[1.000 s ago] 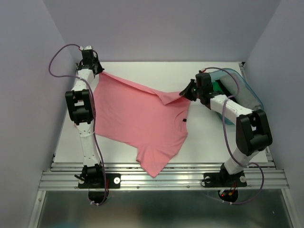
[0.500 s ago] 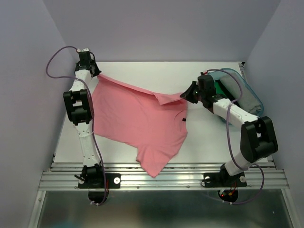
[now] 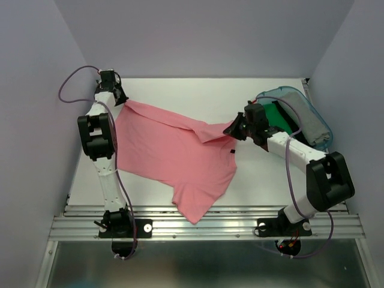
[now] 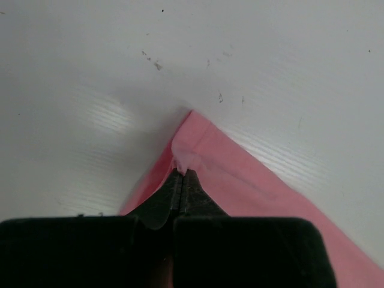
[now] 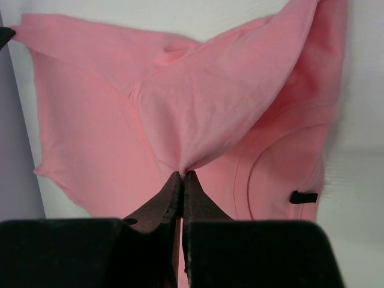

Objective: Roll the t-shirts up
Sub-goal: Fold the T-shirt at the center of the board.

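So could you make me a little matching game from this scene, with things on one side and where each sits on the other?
1 pink t-shirt
2 teal tub
3 left gripper
4 green cloth

a inside the tub
b pinching the shirt's far-left corner
c spread over the middle of the table
d at the table's right edge

Pairs: 1-c, 2-d, 3-b, 4-a

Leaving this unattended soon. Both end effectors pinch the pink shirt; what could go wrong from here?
The left end effector pinches only the corner tip of the pink t-shirt; a pull could slip it free.
The right end effector holds a loose fold doubled over the shirt body, so rolling may trap creases.
The right arm sits close to the teal tub and might knock it.
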